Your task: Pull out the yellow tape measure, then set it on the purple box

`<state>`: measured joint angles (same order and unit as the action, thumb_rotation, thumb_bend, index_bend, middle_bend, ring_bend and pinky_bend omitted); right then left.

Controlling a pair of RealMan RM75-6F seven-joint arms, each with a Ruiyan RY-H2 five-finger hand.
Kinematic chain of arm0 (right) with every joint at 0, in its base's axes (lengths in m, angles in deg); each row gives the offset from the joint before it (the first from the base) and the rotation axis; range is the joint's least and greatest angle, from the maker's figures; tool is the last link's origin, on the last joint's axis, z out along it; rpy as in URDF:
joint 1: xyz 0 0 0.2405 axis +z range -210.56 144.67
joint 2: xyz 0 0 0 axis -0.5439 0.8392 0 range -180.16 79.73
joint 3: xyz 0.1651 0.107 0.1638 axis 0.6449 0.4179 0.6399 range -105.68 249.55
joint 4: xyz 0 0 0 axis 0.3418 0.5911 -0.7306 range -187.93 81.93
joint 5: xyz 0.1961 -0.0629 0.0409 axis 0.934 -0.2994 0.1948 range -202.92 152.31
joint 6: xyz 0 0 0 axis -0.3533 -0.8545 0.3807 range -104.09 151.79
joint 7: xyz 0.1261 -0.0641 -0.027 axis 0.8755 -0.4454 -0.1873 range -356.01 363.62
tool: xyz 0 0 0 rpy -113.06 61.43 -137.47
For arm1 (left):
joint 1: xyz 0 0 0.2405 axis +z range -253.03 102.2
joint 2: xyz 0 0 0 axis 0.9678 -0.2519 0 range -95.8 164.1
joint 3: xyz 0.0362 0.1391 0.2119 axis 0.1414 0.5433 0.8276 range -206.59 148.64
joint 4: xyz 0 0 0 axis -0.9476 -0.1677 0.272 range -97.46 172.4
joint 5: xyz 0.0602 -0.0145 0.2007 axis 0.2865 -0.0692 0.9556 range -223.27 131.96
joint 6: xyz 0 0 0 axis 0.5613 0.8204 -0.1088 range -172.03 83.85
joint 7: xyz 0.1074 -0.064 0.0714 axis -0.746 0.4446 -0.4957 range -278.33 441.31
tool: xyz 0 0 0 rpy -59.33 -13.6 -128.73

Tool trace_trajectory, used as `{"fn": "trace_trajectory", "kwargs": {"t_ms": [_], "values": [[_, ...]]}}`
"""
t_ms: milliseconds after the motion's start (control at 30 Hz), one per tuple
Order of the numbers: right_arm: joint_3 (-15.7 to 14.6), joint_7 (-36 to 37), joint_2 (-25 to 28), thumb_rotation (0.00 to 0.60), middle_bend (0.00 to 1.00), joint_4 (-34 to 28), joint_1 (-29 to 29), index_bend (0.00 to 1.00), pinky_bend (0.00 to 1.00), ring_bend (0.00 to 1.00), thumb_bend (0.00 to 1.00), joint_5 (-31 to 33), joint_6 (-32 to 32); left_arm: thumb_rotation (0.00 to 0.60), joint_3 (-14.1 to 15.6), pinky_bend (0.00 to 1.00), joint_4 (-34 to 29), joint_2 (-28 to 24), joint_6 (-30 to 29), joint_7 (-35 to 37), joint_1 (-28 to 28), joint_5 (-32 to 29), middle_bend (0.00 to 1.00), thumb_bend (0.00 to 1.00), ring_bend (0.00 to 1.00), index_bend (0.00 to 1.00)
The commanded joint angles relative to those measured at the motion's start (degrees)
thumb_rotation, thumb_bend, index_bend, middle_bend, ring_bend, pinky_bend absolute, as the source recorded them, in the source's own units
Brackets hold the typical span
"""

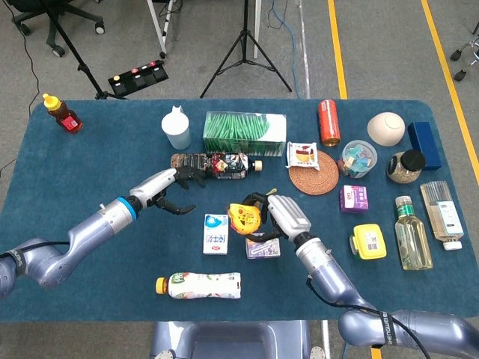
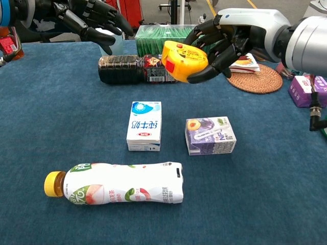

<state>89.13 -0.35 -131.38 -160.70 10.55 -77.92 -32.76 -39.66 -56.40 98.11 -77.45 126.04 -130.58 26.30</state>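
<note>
The left hand is seen above the counter with its dark fingers spread and nothing held between them; in the chest view it hangs at the upper left, just in front of the dark bottle lying on its side. Further left, a small sauce bottle with a yellow cap is stood near the counter's corner. Toward the near edge a white drink bottle with a yellow cap and peach artwork is laid on its side; its lettering cannot be read. Beside it a small blue-and-white carton is laid flat, printed with Chinese characters that appear to be for milk. The yellow tape measure is gripped by the right hand, whose fingers are curled around its case; a red button is shown on the case, and no blade is seen drawn out. It is held in the air, above and slightly behind the purple box, which lies flat on the counter with fruit artwork and the letters "NFC" partly legible. The tape measure is thus well apart from the left hand and not touching the box. Further right a woven round mat carries a snack packet, and a small purple packet is set near a yellow lidded container
</note>
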Motion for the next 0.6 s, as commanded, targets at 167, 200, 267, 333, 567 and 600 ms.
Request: {"fn": "trace_trajectory", "kwargs": {"t_ms": [167,200,267,333,567,600], "values": [[-0.21,0.03,0.36,0.600,0.54,0.01,-0.13,0.62,0.68,0.61,0.29,-0.16,-0.14,0.600,-1.02,0.19,-0.77,-0.82,-0.76,-0.98,1.42,-0.46,0.08,0.27,0.00,0.09],[-0.32,-0.06,0.46,0.600,0.54,0.07,-0.15,0.62,0.68,0.61,0.29,-0.20,-0.12,0.600,-1.17,0.19,-0.90,-1.08,-0.95,-0.97,1.68,-0.35,0.08,0.27,0.00,0.09],[-0.81,-0.48,0.81,0.600,0.54,0.37,-0.25,0.62,0.68,0.61,0.29,-0.30,-0.01,0.600,-1.54,0.19,-1.32,-2.06,-2.03,-1.02,2.59,0.15,0.08,0.27,0.00,0.09],[-1.35,-0.92,1.08,0.600,0.54,0.66,-0.36,0.62,0.68,0.61,0.29,-0.34,0.10,0.600,-1.67,0.19,-1.71,-3.21,-3.06,-1.35,3.53,0.85,0.08,0.27,0.00,0.09],[-3.41,-2.91,1.37,0.600,0.54,2.33,-0.21,0.62,0.67,0.60,0.29,-0.83,1.12,0.600,-1.57,0.19,-3.39,-7.32,-6.44,-1.38,7.12,2.96,0.08,0.27,0.00,0.09],[-3.72,-3.30,1.40,0.600,0.54,2.58,-0.15,0.62,0.66,0.60,0.29,-0.84,1.31,0.600,-1.49,0.19,-3.50,-7.83,-6.88,-1.17,7.64,3.29,0.08,0.27,0.00,0.09]]}}
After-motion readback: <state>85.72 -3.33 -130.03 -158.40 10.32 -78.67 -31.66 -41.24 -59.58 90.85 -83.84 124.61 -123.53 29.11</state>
